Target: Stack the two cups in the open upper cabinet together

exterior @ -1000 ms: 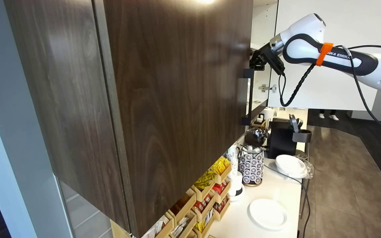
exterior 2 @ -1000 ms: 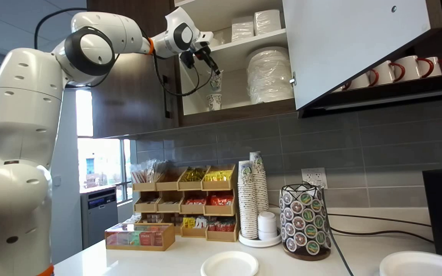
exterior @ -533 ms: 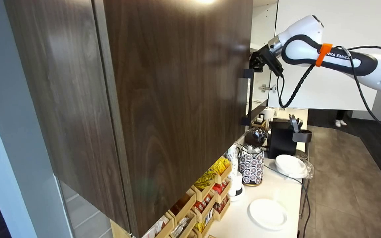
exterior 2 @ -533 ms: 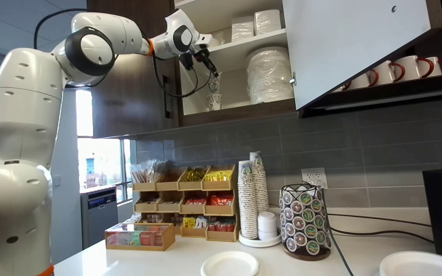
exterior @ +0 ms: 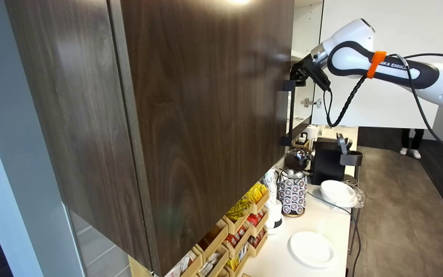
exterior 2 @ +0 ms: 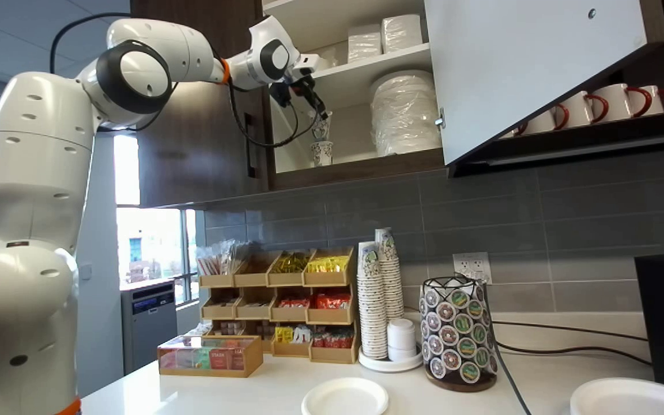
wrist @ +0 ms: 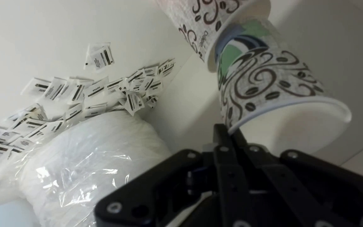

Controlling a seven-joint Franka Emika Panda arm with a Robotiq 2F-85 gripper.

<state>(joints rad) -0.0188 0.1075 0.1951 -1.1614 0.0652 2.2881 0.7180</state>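
My gripper (wrist: 230, 132) is shut on the rim of a patterned paper cup (wrist: 263, 75), with one finger outside its wall and one inside. The held cup is upright and also shows in an exterior view (exterior 2: 321, 127). A second patterned cup (exterior 2: 321, 154) stands on the cabinet's bottom shelf directly below it. In the wrist view, the held cup's narrow base is at the lower cup's (wrist: 200, 28) mouth; how deep it sits I cannot tell. The open upper cabinet (exterior 2: 361, 166) has a pale interior. In an exterior view the brown cabinet door (exterior: 214, 115) hides both cups and my fingertips.
Plastic-wrapped plates (exterior 2: 404, 115) stand right of the cups. A shelf (exterior 2: 375, 60) is above the gripper, and an open white door (exterior 2: 534, 63) is at the right. Small paper packets (wrist: 96, 88) lie on the cabinet floor. A black handle (exterior: 290, 115) is near the gripper.
My gripper has moved down a little with the held cup. The gap between the held cup and the lower cup has closed in an exterior view. A person's legs have moved in the background.
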